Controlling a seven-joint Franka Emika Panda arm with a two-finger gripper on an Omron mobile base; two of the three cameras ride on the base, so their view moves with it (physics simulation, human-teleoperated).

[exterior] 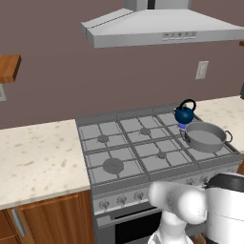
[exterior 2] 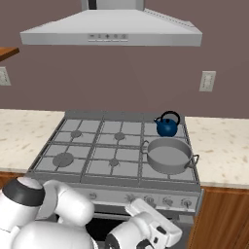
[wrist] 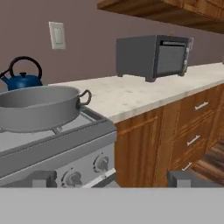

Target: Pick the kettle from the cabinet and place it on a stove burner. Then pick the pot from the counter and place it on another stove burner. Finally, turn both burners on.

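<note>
1. Beige speckled worktop (exterior: pixel 38 157) flanks a grey stove (exterior: pixel 138 147) under a steel range hood (exterior: pixel 162 26), against a brown wall.
2. At the stove's right side, the kettle (exterior: pixel 184 114) sits on the back-right burner, at about 12 o'clock from the pot (exterior: pixel 206 136), which rests on the front-right burner, nearly touching it.
3. With both vessels placed, the knobs (wrist: pixel 87 170) on the stove's front panel look like the next target.
4. The fingers (wrist: pixel 109 179) stand wide apart, empty, low in front of the stove.
5. In the hand view, the knobs lie near, at about 10 o'clock from the fingers; the toaster oven (wrist: pixel 153 56) stands far off at 1 o'clock.
</note>
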